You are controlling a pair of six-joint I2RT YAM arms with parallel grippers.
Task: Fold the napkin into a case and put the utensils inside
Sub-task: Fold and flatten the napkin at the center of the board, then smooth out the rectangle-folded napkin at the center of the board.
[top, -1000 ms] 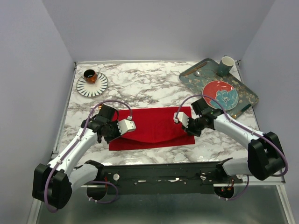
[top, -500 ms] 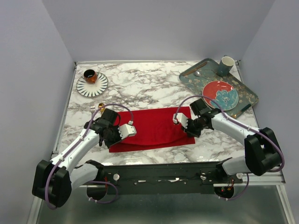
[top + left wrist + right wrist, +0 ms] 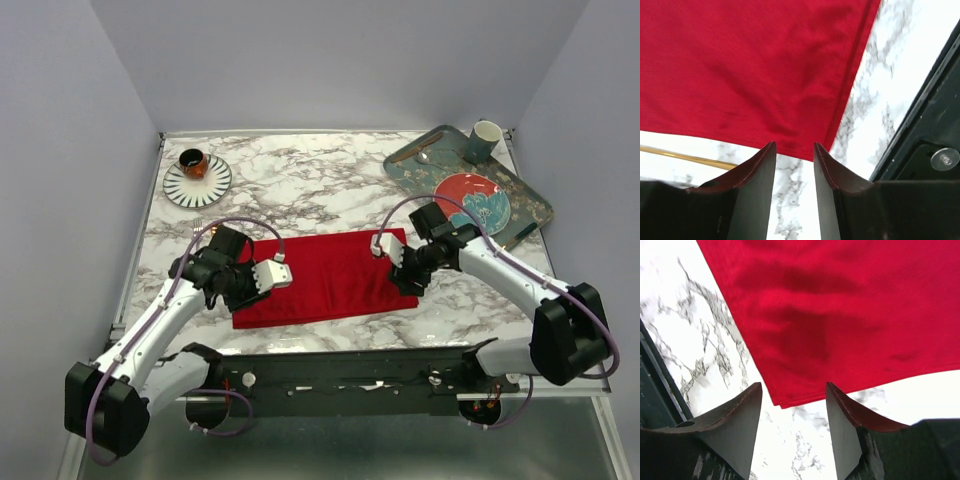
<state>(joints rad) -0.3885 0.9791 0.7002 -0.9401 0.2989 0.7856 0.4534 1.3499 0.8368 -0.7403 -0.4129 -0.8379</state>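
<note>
The red napkin (image 3: pixel 330 275) lies flat on the marble table as a folded rectangle between the two arms. My left gripper (image 3: pixel 276 273) hovers over its left end, open, with nothing between the fingers. In the left wrist view the napkin's corner (image 3: pixel 805 150) sits just beyond the open left gripper (image 3: pixel 794 145). The gold spoon (image 3: pixel 690 157) shows there as a thin strip beside the cloth. My right gripper (image 3: pixel 386 252) is open over the napkin's right end. In the right wrist view the napkin's corner (image 3: pixel 785 400) lies just ahead of the empty right gripper (image 3: pixel 794 385). The fork's tines (image 3: pixel 198 224) peek out behind the left arm.
A striped saucer (image 3: pixel 212 187) with a dark cup (image 3: pixel 193 162) stands at the back left. A teal tray (image 3: pixel 530 205) at the back right holds a red patterned plate (image 3: pixel 470 203), a mug (image 3: pixel 485 140) and a brown-handled utensil (image 3: pixel 412 152). A black frame (image 3: pixel 350 375) runs along the near edge.
Both grippers have opened and let go of the napkin. The raised fold has dropped flat. The right gripper has drawn back a little from the cloth.
</note>
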